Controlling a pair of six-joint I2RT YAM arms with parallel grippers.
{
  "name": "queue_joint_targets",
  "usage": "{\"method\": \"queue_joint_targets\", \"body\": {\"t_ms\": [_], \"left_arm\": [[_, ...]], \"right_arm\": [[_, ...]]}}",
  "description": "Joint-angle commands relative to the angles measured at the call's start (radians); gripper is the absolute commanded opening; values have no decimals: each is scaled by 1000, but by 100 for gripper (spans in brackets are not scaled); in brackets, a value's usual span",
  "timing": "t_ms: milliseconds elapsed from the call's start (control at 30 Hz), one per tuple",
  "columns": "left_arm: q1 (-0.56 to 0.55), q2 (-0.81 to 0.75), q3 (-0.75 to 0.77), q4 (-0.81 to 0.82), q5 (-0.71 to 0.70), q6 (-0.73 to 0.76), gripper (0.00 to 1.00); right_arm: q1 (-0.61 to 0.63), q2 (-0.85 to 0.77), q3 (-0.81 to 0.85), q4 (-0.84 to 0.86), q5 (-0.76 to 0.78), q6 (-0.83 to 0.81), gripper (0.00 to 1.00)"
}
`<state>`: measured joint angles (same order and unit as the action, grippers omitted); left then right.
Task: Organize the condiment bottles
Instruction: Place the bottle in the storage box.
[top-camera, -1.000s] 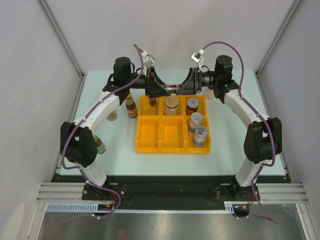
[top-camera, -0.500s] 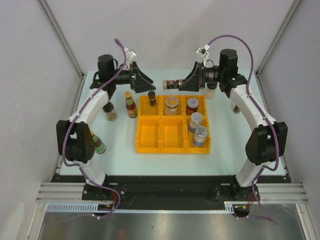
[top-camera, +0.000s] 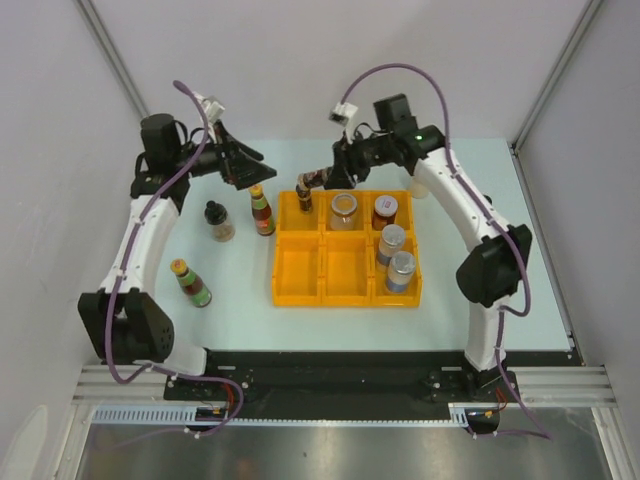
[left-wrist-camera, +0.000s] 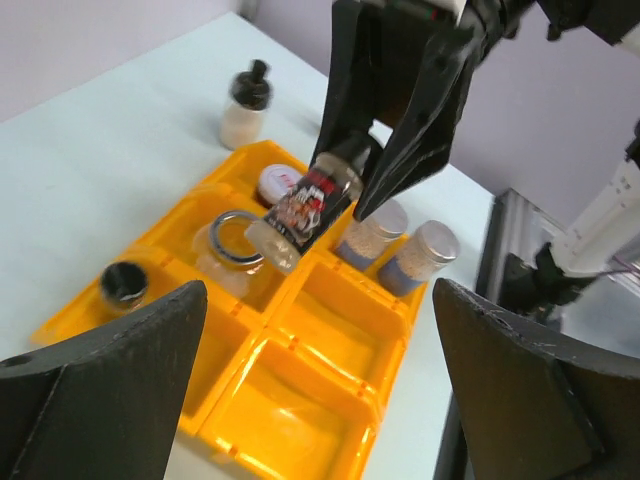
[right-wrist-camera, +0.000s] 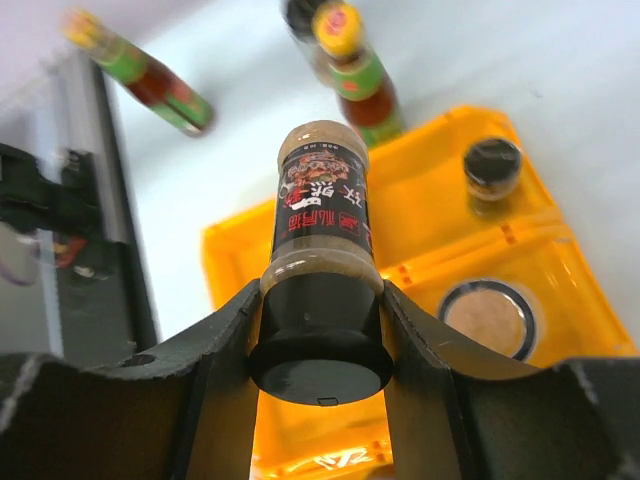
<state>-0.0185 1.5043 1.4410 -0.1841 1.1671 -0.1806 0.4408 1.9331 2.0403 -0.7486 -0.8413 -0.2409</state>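
My right gripper (top-camera: 328, 179) (right-wrist-camera: 320, 335) is shut on the black cap of a spice jar (top-camera: 311, 183) (right-wrist-camera: 322, 215) (left-wrist-camera: 303, 207) with a black and red label. It holds the jar tilted over the back-left corner of the yellow tray (top-camera: 297, 292) (left-wrist-camera: 420, 315). My left gripper (top-camera: 248, 163) (left-wrist-camera: 315, 400) hangs open and empty to the left of the tray. In the tray stand a black-capped jar (top-camera: 303, 196) (right-wrist-camera: 492, 165), a silver-lidded jar (top-camera: 343, 208) (right-wrist-camera: 490, 318), a white-lidded jar (top-camera: 385, 210) and two blue-labelled shakers (top-camera: 391, 242) (top-camera: 400, 271).
Left of the tray, a sauce bottle (top-camera: 262, 211) (right-wrist-camera: 357, 75) stands upright beside a black-capped jar (top-camera: 218, 222). Another sauce bottle (top-camera: 190, 282) (right-wrist-camera: 150, 78) stands nearer the front left. A pale jar (left-wrist-camera: 245, 100) sits behind the tray. The tray's two front-left compartments hold nothing.
The left gripper opened, let go of the spice jar and drew back to the left. The right arm swung left with the jar, from behind the tray to over its back-left corner.
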Motion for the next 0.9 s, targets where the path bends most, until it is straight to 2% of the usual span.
{"method": "queue_joint_targets", "body": {"t_ms": [0, 133, 333, 567, 867], "left_arm": [[101, -82, -27, -159, -99, 114, 100], [193, -70, 15, -279, -122, 179, 100], [298, -96, -71, -351, -162, 286, 100], [327, -179, -214, -293, -161, 306, 100], [327, -234, -272, -250, -162, 300, 100]], "right_arm": [[96, 119, 164, -207, 335, -153, 0], [171, 230, 279, -288, 501, -193, 0], [254, 302, 284, -265, 718, -227, 0], [277, 329, 264, -238, 817, -227, 0], [289, 397, 300, -238, 886, -264, 0]]}}
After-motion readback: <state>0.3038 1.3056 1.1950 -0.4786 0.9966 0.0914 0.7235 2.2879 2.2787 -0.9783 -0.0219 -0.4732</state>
